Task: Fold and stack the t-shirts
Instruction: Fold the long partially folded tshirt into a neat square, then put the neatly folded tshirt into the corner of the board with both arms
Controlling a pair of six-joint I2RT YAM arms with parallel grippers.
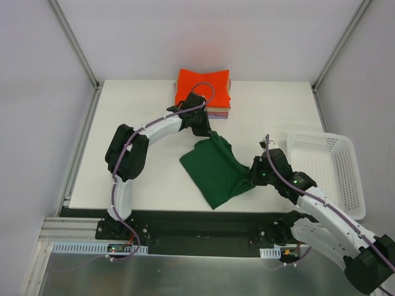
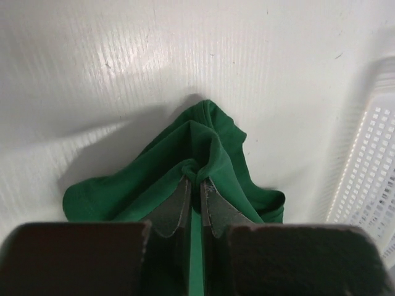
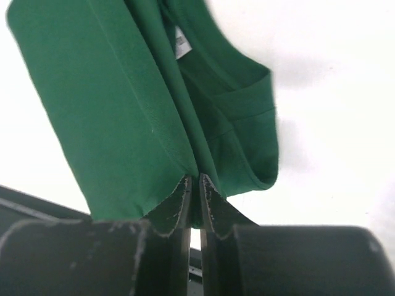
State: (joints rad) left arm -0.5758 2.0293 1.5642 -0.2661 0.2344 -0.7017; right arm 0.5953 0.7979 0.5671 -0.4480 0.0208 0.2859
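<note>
The dark green t-shirt [image 1: 215,168] lies partly folded near the middle of the white table. My left gripper [image 1: 207,133] is shut on its far edge; in the left wrist view the fingertips pinch a bunched fold of green cloth [image 2: 195,168]. My right gripper [image 1: 252,177] is shut on the shirt's right edge; the right wrist view shows the green cloth [image 3: 123,117] hanging from the closed jaws, lifted off the table. A bright orange folded t-shirt [image 1: 203,86] tops a stack at the table's far edge, with lilac and tan layers [image 1: 217,113] under it.
A white plastic mesh basket [image 1: 330,171] stands at the table's right edge, close to my right arm; it also shows at the right of the left wrist view [image 2: 369,166]. The table's front edge meets a black rail [image 1: 203,222].
</note>
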